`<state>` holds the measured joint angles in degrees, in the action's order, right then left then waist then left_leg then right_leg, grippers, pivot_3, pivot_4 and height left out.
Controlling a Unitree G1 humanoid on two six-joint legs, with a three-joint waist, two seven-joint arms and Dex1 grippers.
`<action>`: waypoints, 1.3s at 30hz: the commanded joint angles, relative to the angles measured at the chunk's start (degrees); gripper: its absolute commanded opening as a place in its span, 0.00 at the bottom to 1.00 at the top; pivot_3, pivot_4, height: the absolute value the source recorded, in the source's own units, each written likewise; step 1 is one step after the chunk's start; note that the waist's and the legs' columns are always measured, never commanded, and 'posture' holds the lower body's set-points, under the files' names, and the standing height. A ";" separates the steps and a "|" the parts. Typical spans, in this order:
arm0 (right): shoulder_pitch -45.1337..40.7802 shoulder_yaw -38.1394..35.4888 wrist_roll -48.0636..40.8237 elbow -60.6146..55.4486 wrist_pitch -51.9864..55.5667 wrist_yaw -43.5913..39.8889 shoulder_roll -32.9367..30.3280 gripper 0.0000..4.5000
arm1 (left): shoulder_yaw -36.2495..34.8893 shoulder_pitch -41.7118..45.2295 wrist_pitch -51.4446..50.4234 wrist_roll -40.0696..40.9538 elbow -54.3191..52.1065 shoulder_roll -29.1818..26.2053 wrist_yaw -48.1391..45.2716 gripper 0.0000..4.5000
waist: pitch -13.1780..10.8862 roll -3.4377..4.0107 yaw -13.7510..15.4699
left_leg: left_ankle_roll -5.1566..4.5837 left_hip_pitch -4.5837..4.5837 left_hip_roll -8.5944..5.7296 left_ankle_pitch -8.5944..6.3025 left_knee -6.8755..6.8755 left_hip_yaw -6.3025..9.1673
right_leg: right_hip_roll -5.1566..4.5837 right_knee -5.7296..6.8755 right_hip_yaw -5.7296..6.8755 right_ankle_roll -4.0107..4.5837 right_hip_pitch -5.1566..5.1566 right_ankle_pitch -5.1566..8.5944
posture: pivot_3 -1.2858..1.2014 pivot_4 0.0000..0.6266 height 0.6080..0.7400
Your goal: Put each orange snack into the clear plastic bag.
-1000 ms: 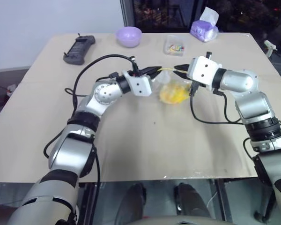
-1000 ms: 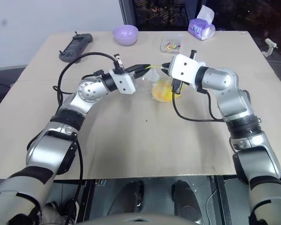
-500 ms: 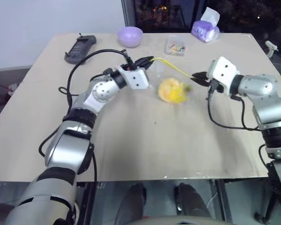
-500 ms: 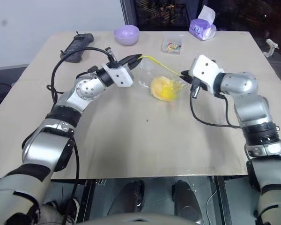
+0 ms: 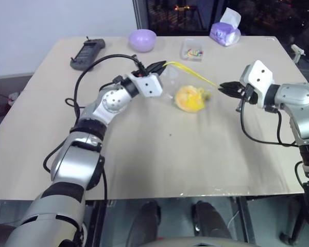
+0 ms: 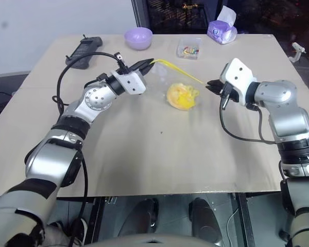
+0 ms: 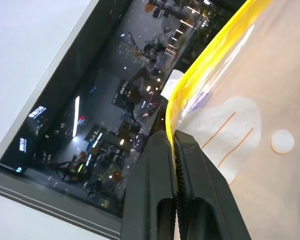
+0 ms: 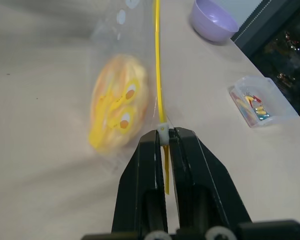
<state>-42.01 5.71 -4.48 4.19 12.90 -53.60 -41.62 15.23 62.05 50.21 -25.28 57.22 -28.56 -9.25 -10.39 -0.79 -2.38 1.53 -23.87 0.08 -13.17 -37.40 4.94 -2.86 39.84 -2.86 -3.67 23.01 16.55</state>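
A: Where is the bun [image 5: 190, 99]?
B: Inside the bag [image 6: 171, 85], hanging over the middle of the desk [image 5: 159, 154], nearer its far edge. The bun has small white-and-brown round marks; no writing on it can be read.
A: And the grippers?
B: The left gripper [image 5: 161, 65] is pinched tight on one end of the bag's yellow strip [image 8: 158, 75]. The right gripper [image 6: 210, 84] is clamped on the other end, at a small white slider. The strip runs taut between them.
A: Any labels?
B: The bag shows pale round patches and thin orange lines, no legible text.
A: What else is on the desk?
B: Along the far edge: a dark handset [image 5: 86, 52] near the left corner, a lilac bowl [image 5: 142, 39], a clear box [image 5: 192, 50] of coloured bits, and a purple tissue pack [image 5: 225, 32].
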 commanded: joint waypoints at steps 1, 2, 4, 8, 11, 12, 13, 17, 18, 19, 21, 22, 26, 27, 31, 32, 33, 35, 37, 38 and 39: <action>-5.08 -1.94 1.64 3.57 -3.43 5.01 2.28 0.06 | -1.70 4.33 -1.06 0.20 1.42 1.19 4.75 0.00 | 0.00 0.00 -0.13 | 0.00 0.00 0.00 0.00 -0.01 -0.01 | 0.00 0.01 -0.01 0.00 0.00 0.00 | 0.52 0.24 1.00; -6.50 -1.69 2.53 5.31 -4.78 6.50 3.14 0.06 | -1.59 5.22 -1.31 -0.34 2.01 1.57 6.33 0.00 | 0.00 -0.01 -0.12 | 0.00 0.00 0.00 0.00 -0.01 -0.02 | 0.00 0.02 -0.01 0.00 0.00 0.00 | 0.52 0.24 1.00; -10.17 -1.81 4.65 9.66 -8.38 10.39 4.70 0.06 | -1.14 7.35 -1.76 -2.02 3.31 1.67 10.36 0.00 | -0.01 -0.01 -0.16 | 0.00 0.01 0.00 0.00 -0.01 -0.01 | 0.00 0.03 0.00 0.00 0.01 0.00 | 0.52 0.24 1.00; -13.81 -2.59 6.77 14.41 -9.92 14.49 5.10 0.06 | -1.27 8.58 -1.32 -2.15 4.86 1.43 13.42 0.00 | 0.00 -0.01 -0.04 | 0.10 -0.01 0.00 0.06 0.06 -0.02 | 0.00 -0.03 -0.02 0.00 0.05 0.00 | 0.52 0.24 1.00; -6.79 -2.22 2.93 6.49 -5.55 7.35 2.24 0.06 | -1.98 2.80 1.73 2.73 1.05 0.47 6.79 0.00 | 0.03 0.00 0.23 | 0.19 -0.08 0.00 0.11 0.15 -0.04 | -0.01 -0.13 -0.02 0.00 0.07 0.00 | 0.52 0.24 1.00; -4.83 -2.14 1.86 4.00 -4.16 5.71 1.61 0.06 | -2.19 1.33 2.14 4.04 -0.30 0.23 4.88 0.00 | 0.03 0.00 0.20 | 0.20 -0.07 0.00 0.11 0.19 -0.02 | -0.02 -0.16 0.00 0.01 0.07 0.00 | 0.52 0.24 1.00; -1.87 -1.89 0.54 0.72 -2.63 3.85 0.84 0.06 | -2.16 -1.21 0.92 6.17 -2.69 -0.18 0.73 0.00 | 0.03 0.01 0.10 | 0.22 -0.08 0.01 0.12 0.19 -0.03 | -0.03 -0.15 0.01 0.01 0.07 0.01 | 0.52 0.24 1.00; 8.68 -2.29 -2.58 -8.52 3.80 1.42 -0.97 0.06 | 0.20 -16.55 -7.89 21.31 -17.92 -1.55 -24.03 0.00 | 0.03 0.03 -0.27 | 0.23 -0.23 0.01 0.13 0.20 -0.07 | -0.06 -0.09 -0.05 0.01 0.19 0.01 | 0.52 0.24 1.00; 10.44 -2.44 -2.49 -9.53 4.73 1.44 -1.52 0.06 | 1.04 -20.14 -9.11 21.76 -20.93 -2.50 -26.96 0.00 | 0.00 0.04 -0.34 | 0.24 -0.21 0.02 0.13 0.19 -0.10 | -0.06 -0.10 -0.08 0.01 0.20 0.01 | 0.52 0.24 1.00; 11.88 -2.65 -2.25 -10.06 5.58 1.74 -2.04 0.06 | 1.44 -23.16 -10.30 21.49 -23.50 -3.25 -28.48 0.00 | 0.00 0.04 -0.37 | 0.23 -0.19 0.03 0.13 0.16 -0.13 | -0.05 -0.08 -0.12 0.01 0.22 0.01 | 0.52 0.24 1.00; 15.82 -2.46 -1.40 -10.88 6.39 1.50 -3.67 0.06 | 1.25 -30.02 -17.09 24.85 -30.63 -3.47 -31.99 0.00 | 0.01 0.04 -0.23 | 0.12 -0.09 0.04 0.07 0.12 -0.14 | -0.02 0.00 -0.15 0.01 0.19 0.01 | 0.52 0.24 1.00; 17.09 -2.38 -1.31 -11.51 6.66 1.36 -4.24 0.06 | 0.82 -32.06 -19.65 25.85 -33.44 -3.47 -32.87 0.00 | 0.01 0.04 -0.11 | 0.01 0.01 0.05 0.00 0.11 -0.13 | -0.02 0.04 -0.14 0.01 0.10 0.01 | 0.52 0.24 1.00; 21.97 -4.09 -5.08 -14.34 11.08 0.72 -4.31 0.36 | -0.64 -38.92 -29.50 27.72 -43.50 -3.18 -33.06 0.22 | 0.03 0.05 0.11 | -0.03 0.31 0.06 -0.02 -0.04 0.02 | 0.02 0.08 0.00 0.01 -0.35 0.00 | 0.52 0.24 1.00; 22.30 -4.48 -5.43 -14.34 11.77 1.13 -4.12 0.46 | -0.90 -39.81 -31.21 27.75 -45.01 -3.06 -33.19 0.32 | 0.03 0.05 0.10 | -0.04 0.38 0.06 -0.02 -0.04 0.03 | 0.02 0.05 0.02 0.01 -0.45 0.00 | 0.52 0.24 1.00; 28.09 -10.27 -11.92 -14.29 13.70 -3.85 -6.36 0.68 | -5.71 -46.18 -42.10 34.68 -55.09 -3.52 -32.97 0.73 | 0.03 0.05 0.18 | -0.04 0.37 0.07 -0.03 -0.05 0.10 | 0.02 0.02 0.09 0.01 -0.50 0.00 | 0.52 0.24 1.00; 30.08 -12.70 -14.69 -13.97 13.41 -5.39 -6.05 0.68 | -7.40 -48.13 -46.14 36.83 -57.56 -3.96 -32.68 0.83 | 0.03 0.05 0.20 | -0.04 0.36 0.07 -0.02 -0.05 0.13 | 0.01 -0.01 0.13 0.01 -0.52 0.00 | 0.52 0.24 1.00; 31.76 -14.59 -16.85 -13.75 12.67 -6.63 -5.57 0.68 | -8.75 -49.74 -49.73 38.26 -59.60 -4.28 -32.26 0.92 | 0.03 0.05 0.19 | -0.04 0.33 0.09 -0.03 -0.05 0.14 | 0.01 -0.06 0.15 0.01 -0.51 0.00 | 0.52 0.24 1.00; 34.69 -17.52 -19.10 -12.72 9.46 -7.93 -4.39 0.68 | -10.80 -53.01 -55.06 40.19 -63.50 -4.91 -31.76 0.99 | 0.03 0.05 0.06 | -0.05 0.28 0.11 -0.03 -0.03 0.14 | 0.01 -0.13 0.16 0.02 -0.50 0.01 | 0.52 0.24 1.00; 37.59 -18.22 -17.73 -9.60 5.88 -7.90 -4.01 0.68 | -13.40 -57.83 -60.00 43.63 -68.45 -5.67 -31.87 0.99 | 0.04 0.04 -0.06 | -0.05 0.30 0.11 -0.03 -0.03 0.11 | 0.01 -0.11 0.14 0.01 -0.49 0.01 | 0.52 0.24 1.00; 38.59 -18.09 -16.85 -8.53 4.28 -7.71 -3.91 0.68 | -14.58 -59.87 -62.02 45.16 -70.52 -5.87 -31.92 0.99 | 0.04 0.04 0.00 | -0.05 0.39 0.12 -0.04 -0.03 0.06 | 0.01 -0.10 0.10 0.01 -0.56 0.01 | 0.52 0.24 1.00; 39.16 -18.38 -17.19 -8.00 3.64 -7.33 -3.28 0.68 | -15.73 -61.83 -63.58 46.47 -72.30 -5.91 -31.76 0.99 | 0.02 0.03 0.09 | -0.05 0.48 0.12 -0.04 -0.02 0.06 | 0.00 -0.09 0.09 0.01 -0.65 0.01 | 0.52 0.24 1.00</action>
<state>-3.28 -10.56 -21.44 -4.02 19.50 -60.93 -45.42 2.35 2.21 -10.39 17.84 -9.58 -33.83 -41.08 -10.37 -0.76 -2.29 1.48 -23.16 0.19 -13.21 -37.39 4.99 -2.86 39.74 -2.76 -3.66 22.15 16.56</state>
